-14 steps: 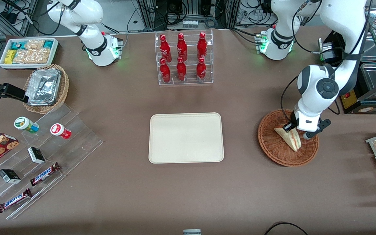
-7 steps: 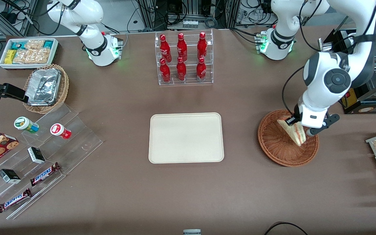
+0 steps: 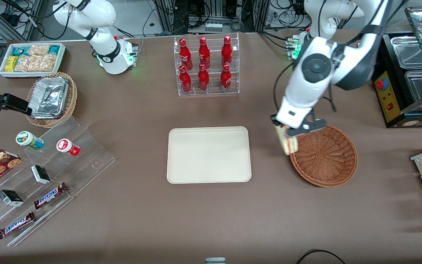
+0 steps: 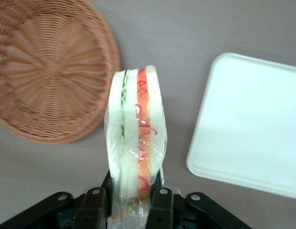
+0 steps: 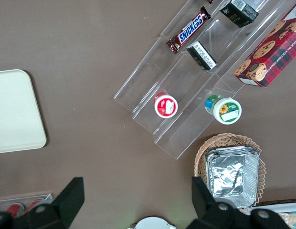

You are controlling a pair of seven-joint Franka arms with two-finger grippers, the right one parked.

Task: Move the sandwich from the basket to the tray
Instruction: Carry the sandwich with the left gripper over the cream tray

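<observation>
Sandwich [image 3: 288, 141]: clear of the basket [image 3: 324, 156], hanging in the air just past its rim on the side nearest the tray [image 3: 208, 154], which sits bare a short way off.
Gripper [image 3: 287, 131]: I have the left arm's fingers [image 4: 160, 207] pinching the wedge at one end, bread faces against the pads, and the rest hangs free below them.
Handling: I judge it light and soft, the sort of thing that squashes under a hard squeeze; its clear film wrap looks slippery. Gripping across the flat bread faces, as I do now, seems the safest hold.
Wrist view: shows the wrap, the green layer on one side and red-orange on the other, plus basket and tray flanking the wedge.
Front view: shows the whole tray and the open stretch of table between sandwich and tray.
</observation>
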